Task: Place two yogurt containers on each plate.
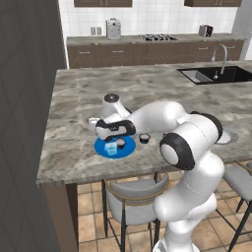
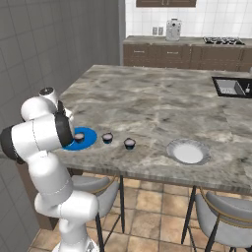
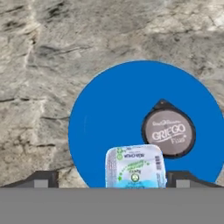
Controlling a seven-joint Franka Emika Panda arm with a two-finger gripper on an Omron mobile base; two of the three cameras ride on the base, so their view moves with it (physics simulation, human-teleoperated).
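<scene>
Gripper [image 3: 112, 178] fingers spread wide, light blue cup [image 3: 135, 166] between them, not gripped, resting on blue plate [image 3: 113, 113] near counter's front left corner. Dark cup [image 3: 168, 133] just beside it on same plate. Two dark cups [image 2: 107, 138] [image 2: 129, 143] on counter [image 2: 162, 103] beside plate; grey plate [image 2: 188, 151] well apart along front edge.

A grey-brown marble island counter [image 1: 147, 83] carries the scene, a black sink [image 1: 216, 75] set into its far right corner. Near its front edge lies a bright blue plate [image 3: 118, 118], with two dark yogurt cups [image 2: 107, 138] [image 2: 129, 143] standing apart just beside it on the bare stone. Further right along the same edge rests a pale grey-white plate [image 2: 188, 151], well apart from the blue one.
</scene>
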